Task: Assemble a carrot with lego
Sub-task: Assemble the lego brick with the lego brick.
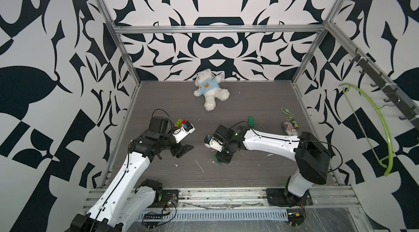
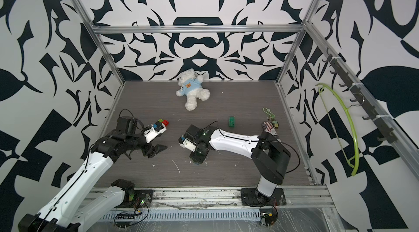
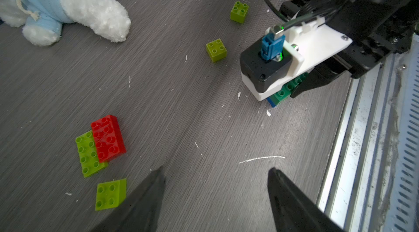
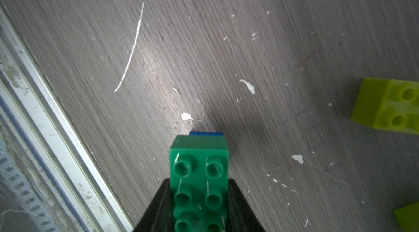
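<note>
My right gripper (image 4: 199,199) is shut on a dark green lego brick (image 4: 199,174) that sits on a blue brick (image 4: 205,133); this joined pair is the only part of the carrot in view. It is held low over the table near the front, seen in a top view (image 1: 216,157). My left gripper (image 3: 216,174) hangs open over bare table, left of the right one in a top view (image 1: 184,150). Near it lie a red brick (image 3: 108,138) overlapping a lime green brick (image 3: 88,156) and a lime square brick (image 3: 111,193).
Two small lime bricks (image 3: 216,49) (image 3: 239,11) and a loose dark green brick (image 1: 251,121) lie mid-table. The white teddy bear (image 1: 210,89) lies at the back. A keychain clutter (image 1: 291,126) sits at the right. The metal rail (image 1: 226,194) runs along the front edge.
</note>
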{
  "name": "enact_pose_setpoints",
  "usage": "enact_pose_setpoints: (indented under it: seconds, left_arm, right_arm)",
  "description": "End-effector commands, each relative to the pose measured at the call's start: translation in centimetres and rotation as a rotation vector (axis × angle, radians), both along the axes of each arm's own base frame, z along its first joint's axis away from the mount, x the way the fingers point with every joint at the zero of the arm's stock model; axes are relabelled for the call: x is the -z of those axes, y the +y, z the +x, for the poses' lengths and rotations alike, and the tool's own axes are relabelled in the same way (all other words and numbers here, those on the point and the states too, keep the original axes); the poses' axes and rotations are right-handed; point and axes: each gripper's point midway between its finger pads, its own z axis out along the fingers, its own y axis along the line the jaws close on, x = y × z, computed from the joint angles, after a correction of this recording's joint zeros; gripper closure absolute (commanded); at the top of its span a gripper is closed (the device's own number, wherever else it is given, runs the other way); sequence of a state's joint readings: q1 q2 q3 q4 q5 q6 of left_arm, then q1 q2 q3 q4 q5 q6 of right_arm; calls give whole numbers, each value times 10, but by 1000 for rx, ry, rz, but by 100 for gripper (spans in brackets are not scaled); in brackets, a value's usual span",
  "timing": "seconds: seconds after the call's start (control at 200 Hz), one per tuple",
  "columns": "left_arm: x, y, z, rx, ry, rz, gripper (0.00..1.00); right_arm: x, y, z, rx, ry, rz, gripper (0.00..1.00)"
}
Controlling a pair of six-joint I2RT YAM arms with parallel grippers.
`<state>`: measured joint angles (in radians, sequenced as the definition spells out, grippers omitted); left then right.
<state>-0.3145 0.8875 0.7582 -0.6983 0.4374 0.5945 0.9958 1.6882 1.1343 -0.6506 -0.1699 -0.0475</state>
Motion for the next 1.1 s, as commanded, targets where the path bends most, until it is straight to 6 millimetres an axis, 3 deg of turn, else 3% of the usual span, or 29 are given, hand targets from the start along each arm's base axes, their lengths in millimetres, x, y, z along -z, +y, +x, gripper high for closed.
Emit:
enact_pose_setpoints:
  seconds: [0.0,0.955,1.095]
  left_arm:
    - [3,-2,-4,8,17,-13,21]
    - [4,-2,-3,5,24,-11,21]
    - [4,-3,-2,5,27,-13,21]
  right_arm:
    - [5,-3,0,28,-4,-22,67]
    - [7,-12,-3,231,-73,-94,64]
    - [20,-16,-6,263,-63,-107,63]
